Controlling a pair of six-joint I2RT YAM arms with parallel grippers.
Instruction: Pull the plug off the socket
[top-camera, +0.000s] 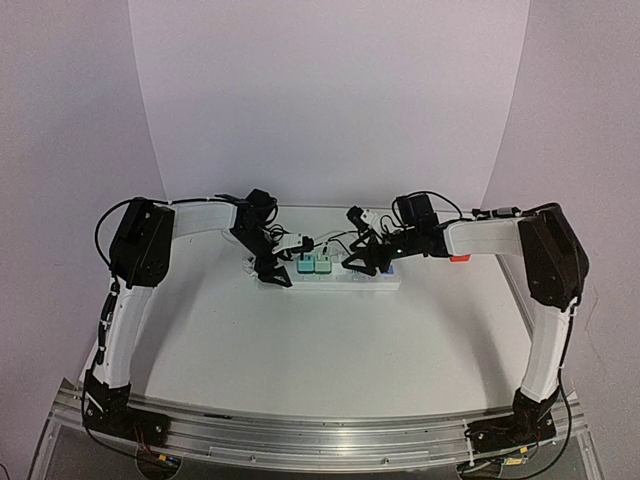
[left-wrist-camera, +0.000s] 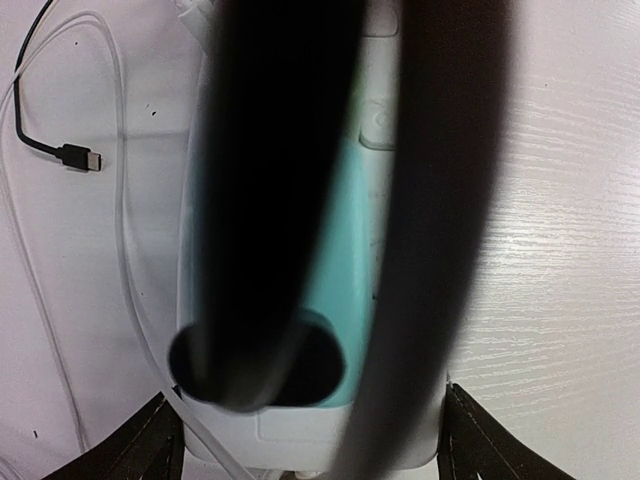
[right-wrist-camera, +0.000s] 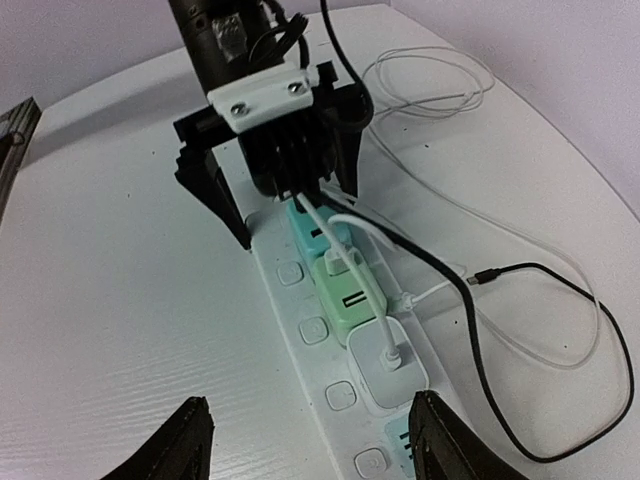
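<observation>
Socket: the socket (top-camera: 345, 285) lies flat across the middle of the overhead view, running left to right on the white table (top-camera: 330, 360).
Left gripper: the left gripper (left-wrist-camera: 310, 440) is down on the strip's left end and it's clamped. Its dark fingers (left-wrist-camera: 150, 445) press against the socket's long sides in the bottom corners of the left wrist view.
Right gripper: the right gripper (right-wrist-camera: 312, 445) hangs over the strip's right half, jaws apart and grasping nothing, with the strip passing between them at the bottom of its own view.
Plugs: teal plug (right-wrist-camera: 315, 235), green plug (right-wrist-camera: 345, 290) and white plug (right-wrist-camera: 390, 350) stand side by side, all three seated, running from centre to lower right.
Loose end: a black connector (left-wrist-camera: 75, 157) lies free on the table, upper left of the left wrist view.
Lens: two dark bands cross the left wrist view, too blurred to name.
</observation>
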